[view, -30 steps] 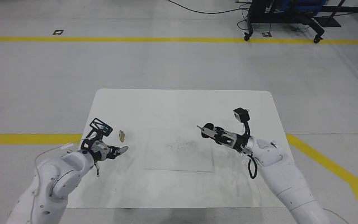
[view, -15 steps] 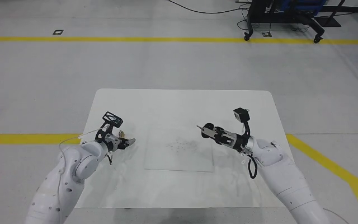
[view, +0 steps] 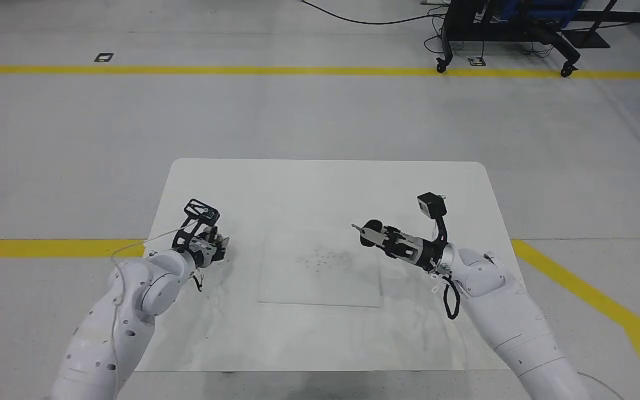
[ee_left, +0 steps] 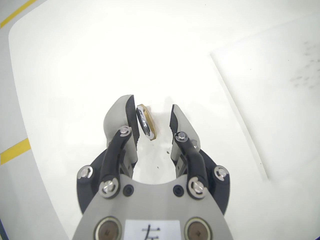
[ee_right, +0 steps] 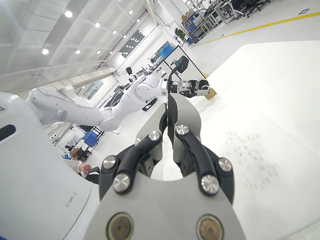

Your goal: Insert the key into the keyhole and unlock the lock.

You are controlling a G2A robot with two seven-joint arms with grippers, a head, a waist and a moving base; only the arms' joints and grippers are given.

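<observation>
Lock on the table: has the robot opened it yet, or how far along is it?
Done: the right gripper is shut on a thin tip, probably the key. In hand: the left gripper stands open around the brass lock, not gripping it. Remaining: grip the lock, insert the key, turn.

We found the lock (ee_left: 146,124) on the tabletop (view: 330,185) near its left edge, between the left gripper's (ee_left: 152,106) jaws, against one and apart from the other. The right gripper (view: 368,232) hung above the far right corner of a sheet (view: 320,285) lying mid-tabletop.
</observation>
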